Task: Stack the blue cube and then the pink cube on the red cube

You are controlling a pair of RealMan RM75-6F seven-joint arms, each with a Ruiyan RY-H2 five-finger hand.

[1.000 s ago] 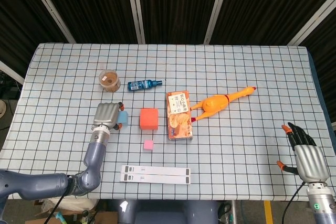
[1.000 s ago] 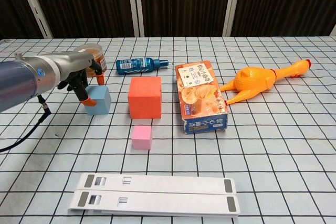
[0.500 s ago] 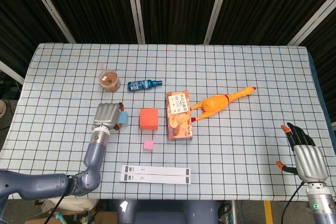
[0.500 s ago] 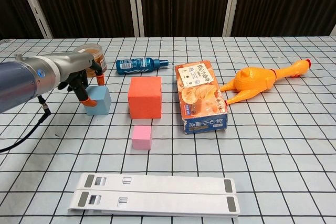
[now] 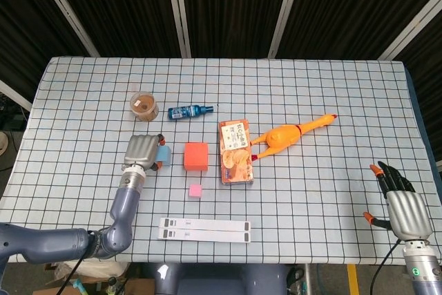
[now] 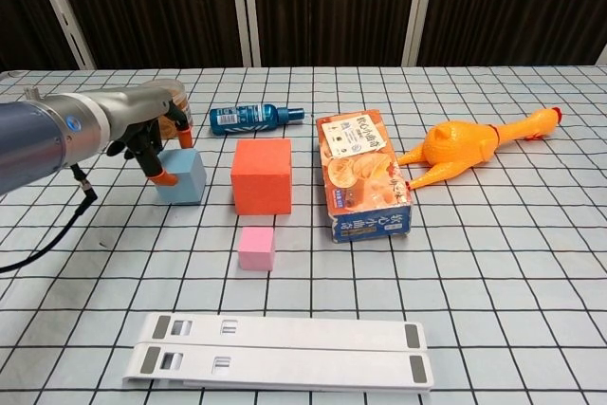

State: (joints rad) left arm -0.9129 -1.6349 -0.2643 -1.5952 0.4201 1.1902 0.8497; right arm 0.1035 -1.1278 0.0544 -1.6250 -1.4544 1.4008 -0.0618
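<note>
The blue cube point(image 6: 184, 177) sits left of the red cube point(image 6: 262, 175), a small gap between them, and my left hand point(image 6: 142, 128) grips it with fingertips on its back and front. In the head view the left hand point(image 5: 140, 151) covers only part of the blue cube point(image 5: 164, 155), beside the red cube point(image 5: 196, 156). On the cloth just in front of the red cube lies the small pink cube point(image 6: 256, 248), also the pink cube point(image 5: 195, 190). My right hand point(image 5: 402, 206) hangs far off at the table's front right corner, fingers apart and holding nothing.
A cracker box point(image 6: 363, 174) lies right of the red cube, with a rubber chicken point(image 6: 465, 147) beyond it. Behind the cubes are a blue bottle point(image 6: 248, 118) and a brown tub point(image 5: 143, 106). Two white strips point(image 6: 280, 349) lie near the front edge.
My left hand has shifted the blue cube slightly right and up, toward the red cube. The right hand has not moved.
</note>
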